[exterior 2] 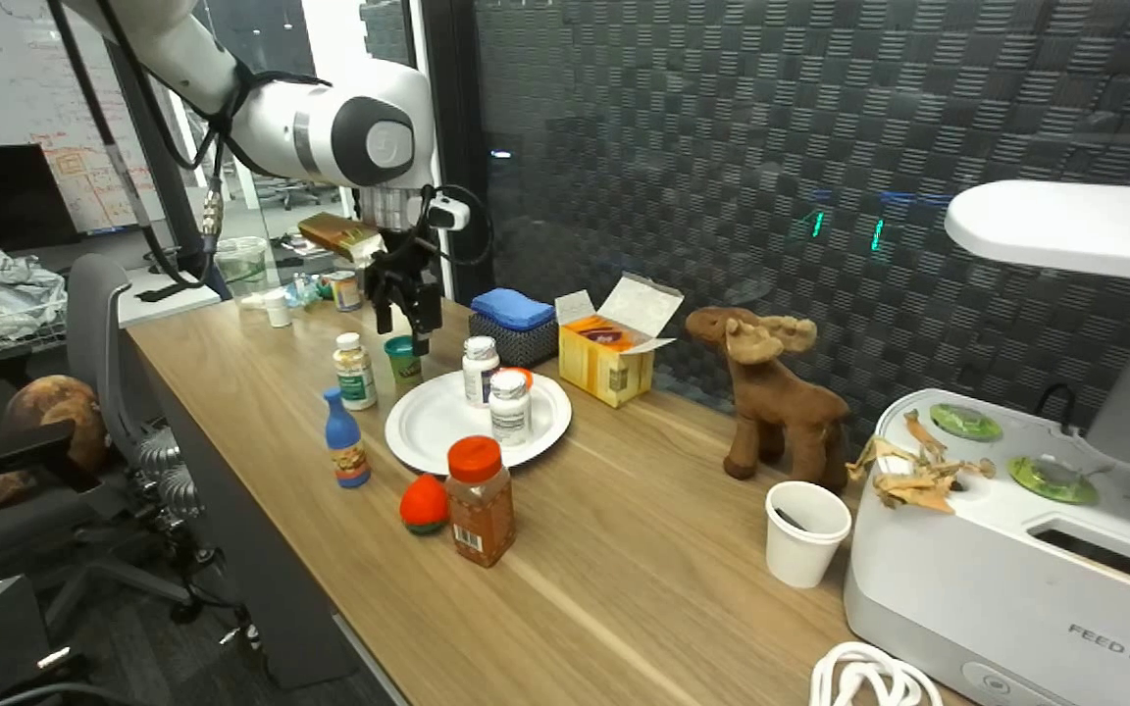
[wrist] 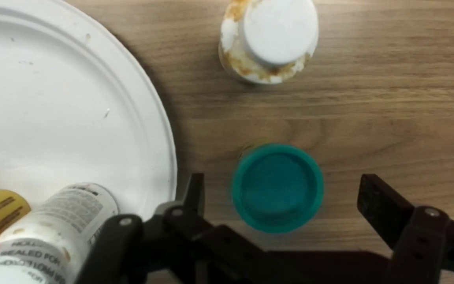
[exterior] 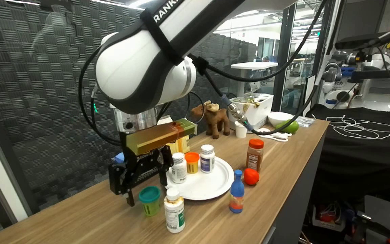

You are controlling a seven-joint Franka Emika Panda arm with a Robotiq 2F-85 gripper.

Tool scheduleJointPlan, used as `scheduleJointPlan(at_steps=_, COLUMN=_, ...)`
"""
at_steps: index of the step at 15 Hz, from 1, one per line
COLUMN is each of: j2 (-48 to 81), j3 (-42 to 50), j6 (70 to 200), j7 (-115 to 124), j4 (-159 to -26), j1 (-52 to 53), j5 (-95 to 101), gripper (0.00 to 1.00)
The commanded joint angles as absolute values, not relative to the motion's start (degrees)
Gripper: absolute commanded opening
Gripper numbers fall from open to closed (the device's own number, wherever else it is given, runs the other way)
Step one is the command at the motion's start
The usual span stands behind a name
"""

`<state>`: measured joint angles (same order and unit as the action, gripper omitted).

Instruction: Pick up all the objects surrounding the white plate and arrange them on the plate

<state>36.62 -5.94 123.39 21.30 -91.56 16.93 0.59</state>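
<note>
My gripper [wrist: 282, 181] stands open in the wrist view, its fingers on either side of a green-lidded tub [wrist: 277, 188] and apart from it. That tub is on the table beside the white plate [exterior: 212, 186]. Two white bottles [exterior: 179, 171] [exterior: 207, 161] and an orange-lidded yellow tub [exterior: 192, 164] stand on the plate. Around it on the table are a white bottle with a green label [exterior: 174, 213], a blue bottle [exterior: 237, 193], a red round object [exterior: 251, 176] and a red-capped spice jar [exterior 2: 483, 515]. In both exterior views the fingertips are near the green-lidded tub.
Behind the plate, an open yellow carton [exterior 2: 606, 368] is beside a dark basket [exterior 2: 516, 343] holding a blue cloth [exterior 2: 514, 308]. Farther along are a toy moose [exterior 2: 789, 412], a paper cup [exterior 2: 800, 549] and a white planter [exterior 2: 977, 569]. The table's edge runs past the blue bottle.
</note>
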Motion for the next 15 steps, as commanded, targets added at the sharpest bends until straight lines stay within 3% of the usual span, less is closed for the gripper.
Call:
scheduleJointPlan(at_steps=1, j2=38.4, j3=-5.6, j6=119.8, j7=21.8, j4=-88.2, j1=17.1, j5=-0.6, gripper=0.83)
scheduleJointPlan(at_steps=8, j2=37.6, j3=-4.2, j6=120.1, j7=26.3, j4=-88.1, j1=18.6, j5=0.9, gripper=0.28)
scheduleJointPlan(at_steps=15, j2=30.5, j3=-2.4, j6=122.5, j7=34.6, j4=-94.5, j1=21.2, j5=3.0, gripper=0.28)
